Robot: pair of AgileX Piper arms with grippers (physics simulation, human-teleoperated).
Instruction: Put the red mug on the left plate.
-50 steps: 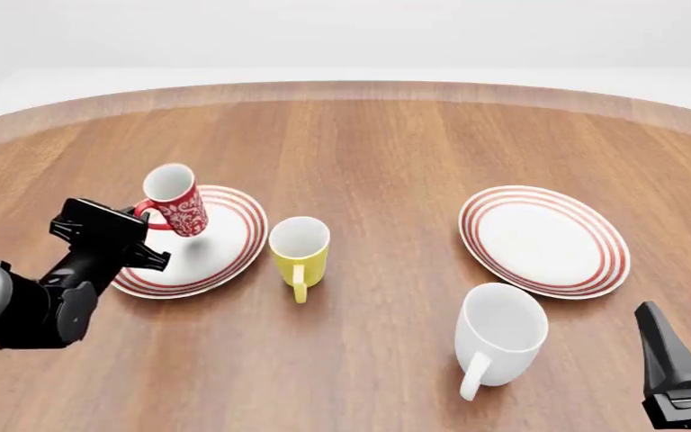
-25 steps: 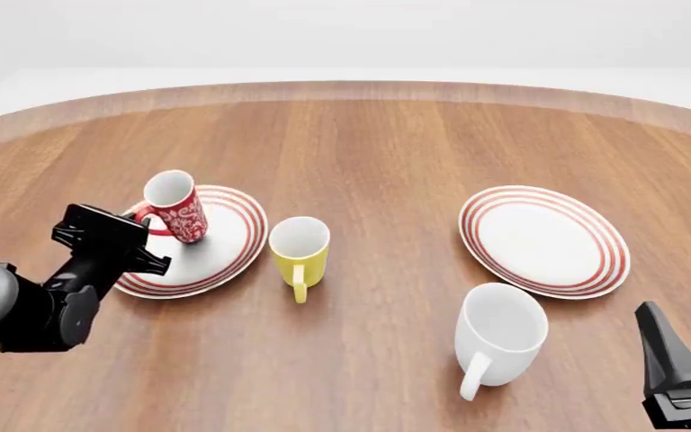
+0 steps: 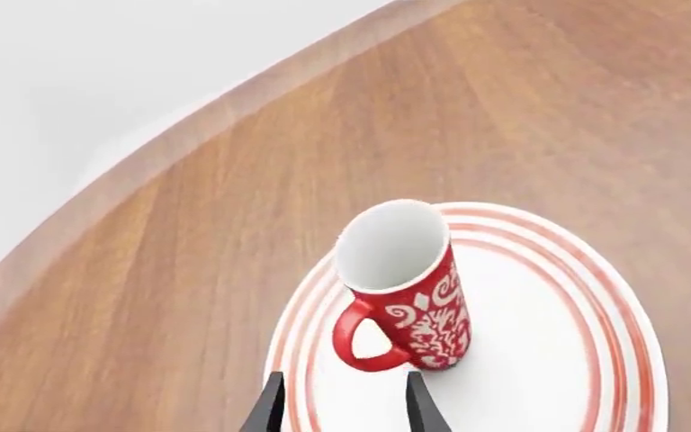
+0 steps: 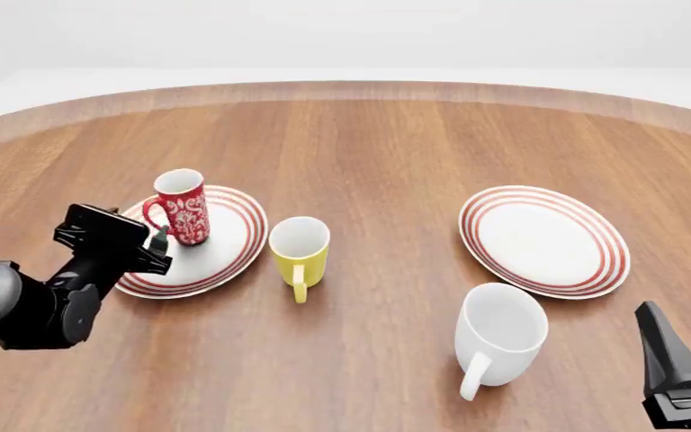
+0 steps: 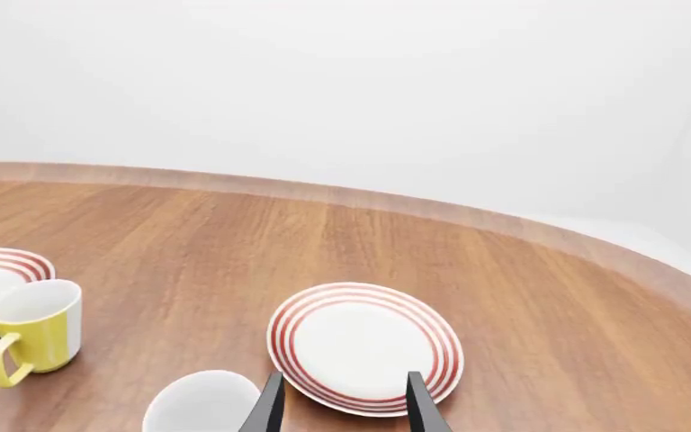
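The small red floral-patterned mug (image 4: 183, 206) stands upright on the left red-ringed white plate (image 4: 228, 247). The left gripper (image 3: 343, 405) is open and empty just beside the handle; best to back straight away without clipping it. The brown wooden table (image 4: 381, 153) meets white surroundings.

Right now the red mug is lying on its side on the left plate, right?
Not quite. The red mug is on the left plate, but it stands upright, mouth up, as the front view shows; the left wrist view agrees.
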